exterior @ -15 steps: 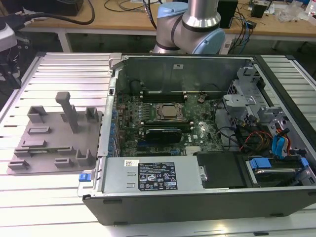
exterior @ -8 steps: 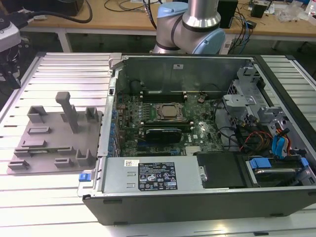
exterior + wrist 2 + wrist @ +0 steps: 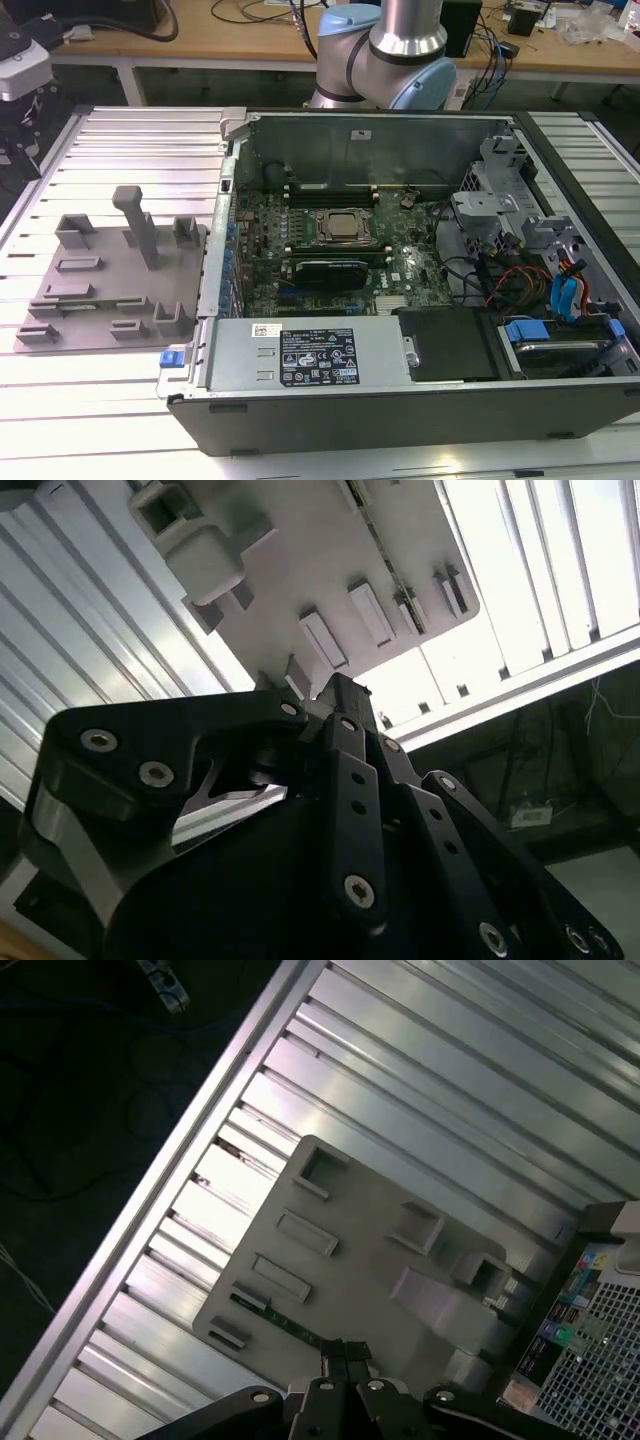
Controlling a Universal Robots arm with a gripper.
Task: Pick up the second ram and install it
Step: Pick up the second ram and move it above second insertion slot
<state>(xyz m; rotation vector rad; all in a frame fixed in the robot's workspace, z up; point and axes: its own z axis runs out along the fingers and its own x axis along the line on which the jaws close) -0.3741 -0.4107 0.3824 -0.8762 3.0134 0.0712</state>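
**Green second ram [image 3: 278,1321] standing on grey tray [image 3: 360,1260] in front of closed gripper [image 3: 346,1352]**

I am watching through both wrist views as the black gripper [image 3: 345,692] is hanging over the grey plastic tray [image 3: 300,560], its two fingers drawn together at the tips with nothing showing between them. In the first wrist view the second ram, a thin green stick with small dark chips, is standing on its long edge in the tray's slotted holders, on the side nearest the gripper. One end is appearing just beside the fingertips, and I cannot tell how far beyond them the stick lies. Raised blocks and empty rectangular holders are standing on the tray farther out from the gripper. The tray is resting on a table of ribbed aluminium slats [image 3: 420,1090] that is running past the gripper on both sides.

In the exterior view the same tray [image 3: 100,290] is sitting on the slatted table [image 3: 130,150] just beside the open computer case [image 3: 400,420], whose motherboard [image 3: 330,260] is lying exposed. A corner of that case [image 3: 590,1300] is edging into the first wrist view, off to one side of the gripper, beyond the tray.
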